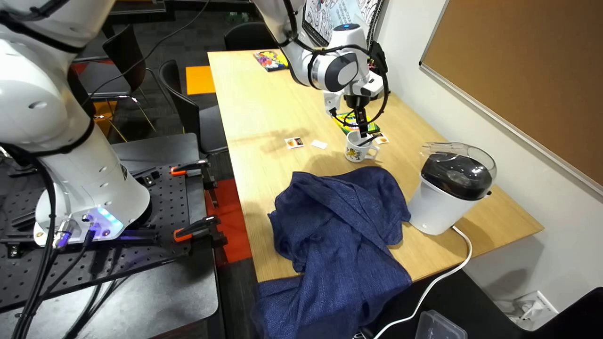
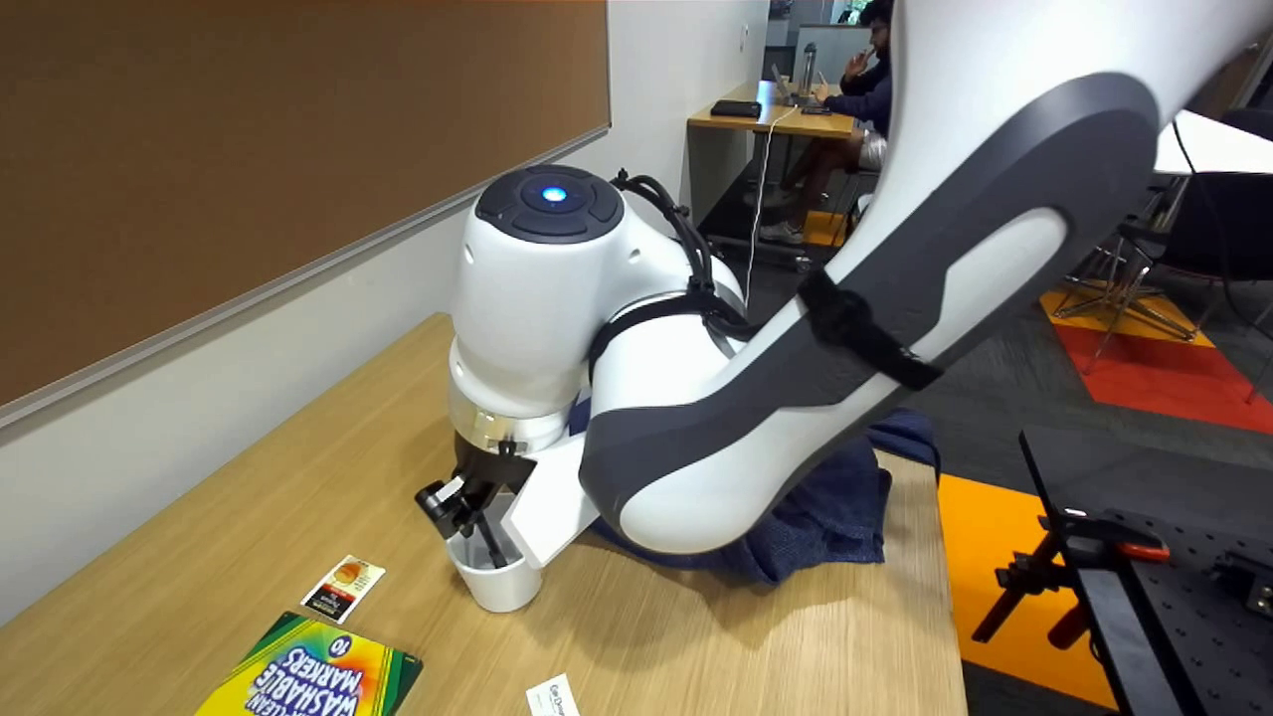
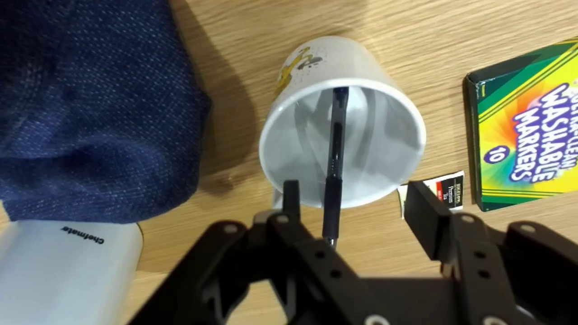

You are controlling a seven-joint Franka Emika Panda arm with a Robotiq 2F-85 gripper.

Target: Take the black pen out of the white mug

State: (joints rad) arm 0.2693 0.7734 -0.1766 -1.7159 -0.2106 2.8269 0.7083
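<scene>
The white mug stands upright on the table; its yellow print shows in the wrist view. It also shows in both exterior views. The black pen leans inside it, its upper part over the rim. It also shows in an exterior view. My gripper is right above the mug, pointing down. It is open, with a wide gap between its fingers. The pen passes between the fingers, nearer the left finger, with a gap on both sides. The pen's top end is partly hidden by the gripper.
A dark blue cloth lies beside the mug. A white popcorn machine with black top stands beyond it. A yellow-green marker box and a tea packet lie on the mug's other side. A wall runs along the table.
</scene>
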